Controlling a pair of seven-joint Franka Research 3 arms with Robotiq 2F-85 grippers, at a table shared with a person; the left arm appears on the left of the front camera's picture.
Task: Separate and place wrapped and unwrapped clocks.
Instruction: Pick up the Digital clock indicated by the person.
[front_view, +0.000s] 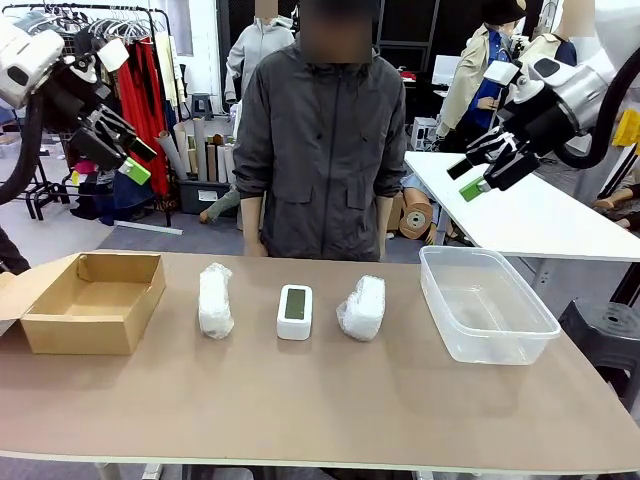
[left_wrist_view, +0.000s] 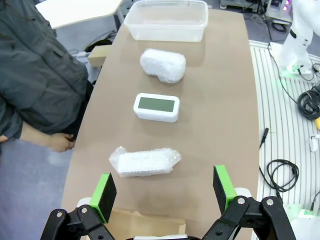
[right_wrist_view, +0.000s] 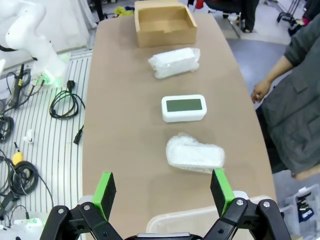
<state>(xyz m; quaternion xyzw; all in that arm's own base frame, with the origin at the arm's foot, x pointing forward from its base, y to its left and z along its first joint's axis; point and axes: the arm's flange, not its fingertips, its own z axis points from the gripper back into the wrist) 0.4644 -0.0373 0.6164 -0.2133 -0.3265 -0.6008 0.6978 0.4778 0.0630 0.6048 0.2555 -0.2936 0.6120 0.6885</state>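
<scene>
1. Step in hand: we judge sorting has not begun. The open brown cardboard box (front_view: 80, 335) at the table's left end and the clear plastic tub (front_view: 495, 345) at its right end are both empty.
2. Task items: one white bubble-wrapped bundle (front_view: 215, 300) and a second bundle (front_view: 363, 307) flank the bare white rounded clock (front_view: 294, 312), in a row between the containers.
3. Tools: the left gripper (front_view: 138, 160) and right gripper (front_view: 467, 180) are raised, jaws spread and empty. Next, we judge, one descends over its nearest bundle.
4. Surface and room: brown tabletop (front_view: 330, 400), with a grey-jacketed person (front_view: 320, 150) behind it and a clothes rack (front_view: 150, 80) beyond.
</scene>
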